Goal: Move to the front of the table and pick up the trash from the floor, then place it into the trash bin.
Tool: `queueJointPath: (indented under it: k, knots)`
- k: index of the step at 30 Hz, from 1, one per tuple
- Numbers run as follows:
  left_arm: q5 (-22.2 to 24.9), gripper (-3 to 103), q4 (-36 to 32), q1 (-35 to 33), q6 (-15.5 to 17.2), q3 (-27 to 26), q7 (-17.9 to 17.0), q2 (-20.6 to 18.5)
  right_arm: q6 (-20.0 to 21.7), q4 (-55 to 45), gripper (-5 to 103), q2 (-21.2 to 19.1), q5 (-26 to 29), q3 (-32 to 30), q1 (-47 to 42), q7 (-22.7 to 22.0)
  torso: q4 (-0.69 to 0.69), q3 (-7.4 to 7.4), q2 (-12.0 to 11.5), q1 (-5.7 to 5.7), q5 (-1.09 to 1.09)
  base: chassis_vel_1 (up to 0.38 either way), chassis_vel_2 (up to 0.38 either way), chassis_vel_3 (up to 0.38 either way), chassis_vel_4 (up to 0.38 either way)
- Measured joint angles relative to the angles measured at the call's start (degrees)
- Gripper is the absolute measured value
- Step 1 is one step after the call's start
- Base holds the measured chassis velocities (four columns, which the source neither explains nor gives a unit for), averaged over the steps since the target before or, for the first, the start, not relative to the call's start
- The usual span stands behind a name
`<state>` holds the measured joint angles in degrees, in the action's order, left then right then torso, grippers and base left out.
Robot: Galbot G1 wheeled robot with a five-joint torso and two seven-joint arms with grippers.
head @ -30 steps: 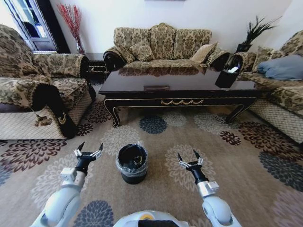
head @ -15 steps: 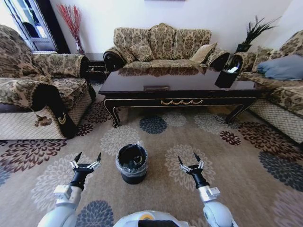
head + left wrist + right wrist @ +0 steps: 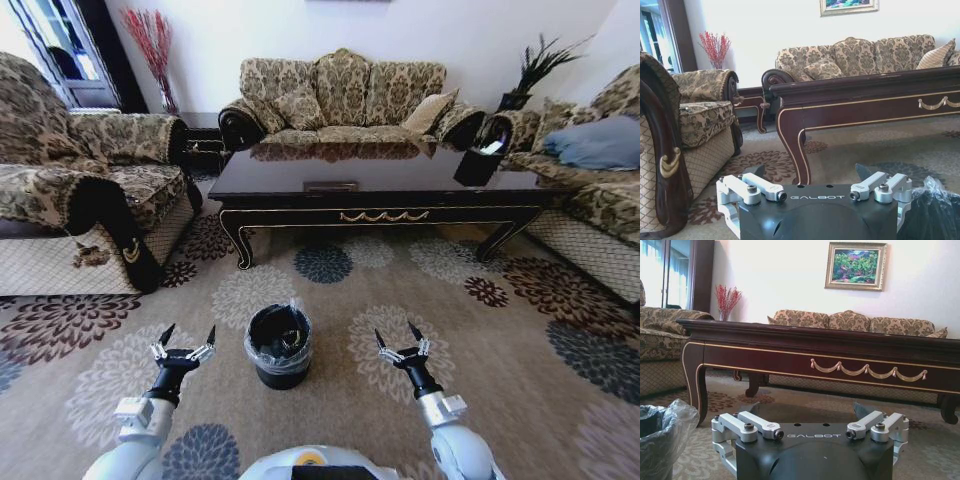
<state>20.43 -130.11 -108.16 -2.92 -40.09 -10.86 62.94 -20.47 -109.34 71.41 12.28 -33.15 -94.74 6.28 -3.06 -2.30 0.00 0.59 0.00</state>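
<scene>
Low over the flower-patterned beige carpet I hold both arms out ahead of me, one to each side of the small round black trash bin with its crinkled clear plastic liner. My left gripper hovers just left of the bin with its two dark pointed fingers spread apart and nothing between them. My right gripper hovers to the bin's right, somewhat farther from it, fingers likewise spread and empty. Neither gripper touches the bin or the carpet.

From my left wrist camera the liner's crumpled plastic shows close beside the gripper body, and from my right wrist camera the lined rim stands off to one side. On the black housing of each gripper, pale letters read "GALBOT".

Dark crumpled contents lie inside the bin, though I cannot tell what they are.

Beyond the bin, across the carpet, stands the long low glossy near-black wooden table, its front apron carrying a gold swag ornament over curved carved legs. Near the table's far right corner sits a black angular holder with white paper. Patterned sofas ring the table.
</scene>
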Motion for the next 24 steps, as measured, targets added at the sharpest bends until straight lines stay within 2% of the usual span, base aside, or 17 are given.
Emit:
queueJointPath:
  k: [24]
  knots:
    - [0.14,100,0.04,0.13,0.21,0.08,-0.13,-0.07,0.14,-0.09,100,-0.04,0.04,0.05,0.04,-0.09,0.01,0.00,0.00,0.00,0.00,0.002,-0.002,-0.002,0.002]
